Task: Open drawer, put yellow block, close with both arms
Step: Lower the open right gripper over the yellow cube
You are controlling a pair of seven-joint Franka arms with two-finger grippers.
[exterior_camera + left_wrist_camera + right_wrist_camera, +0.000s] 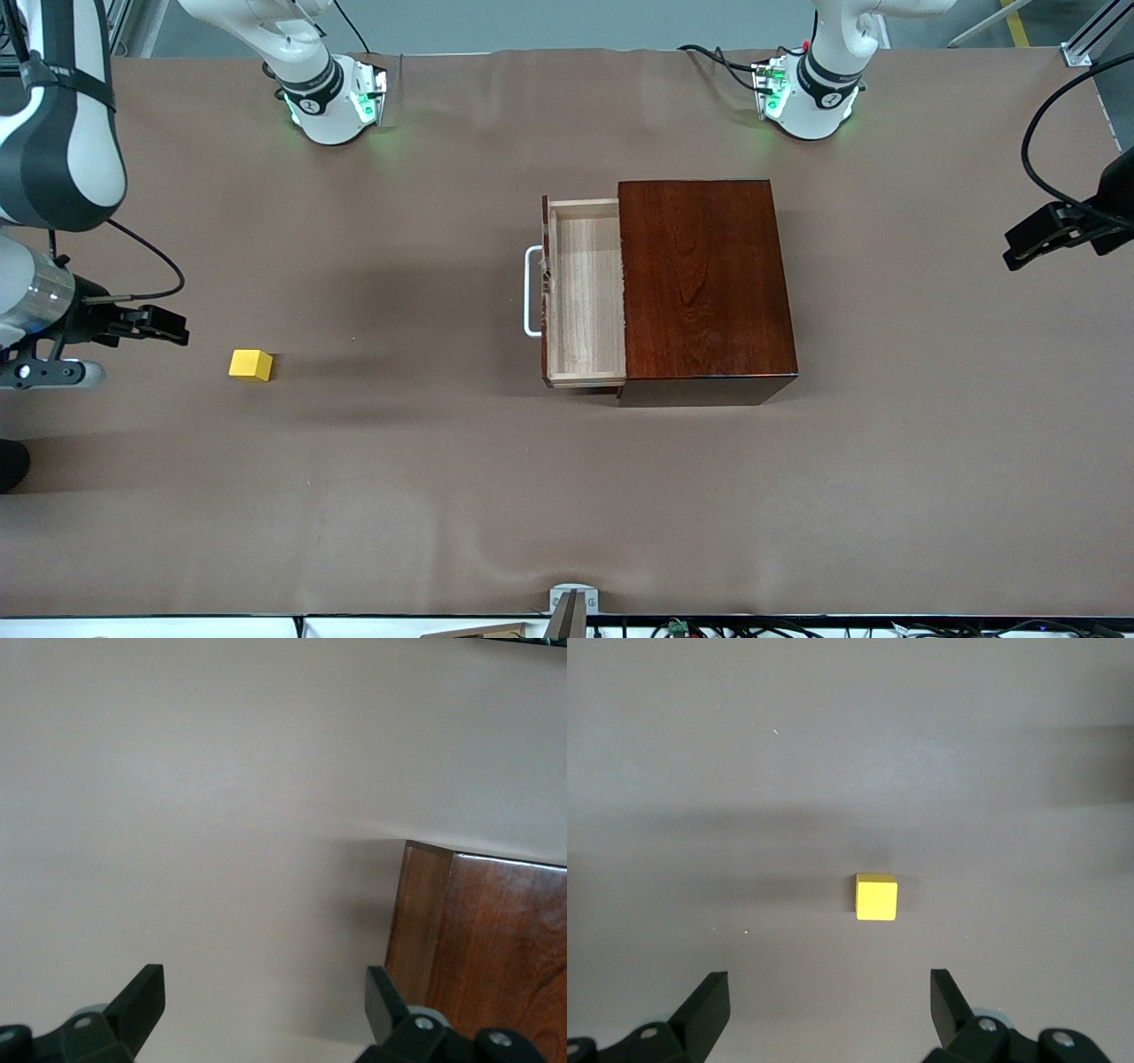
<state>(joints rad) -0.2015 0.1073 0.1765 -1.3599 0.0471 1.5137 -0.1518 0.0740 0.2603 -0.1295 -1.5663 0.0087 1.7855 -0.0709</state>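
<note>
The block (pixel 251 364), left of centre, looks light, rigid, smooth: grip its flat sides. Right pincer (pixel 168 326) and left pincer (pixel 1032 237) both released.

Right arm (pixel 53 115): cut off by front view's edge, upper links out of frame.
Left arm (pixel 837 53): only base and lower link in frame; wrist end cut off at edge.
Left gripper (pixel 1032 244): partly past front view's edge; in left wrist view only finger ends (pixel 142 997) in frame.
Drawer (pixel 585 292): inner end hidden inside wooden box (pixel 704 283).
Wooden box in left wrist view: only one corner in frame.
Right gripper (pixel 830 1001): body cut off in right wrist view.
</note>
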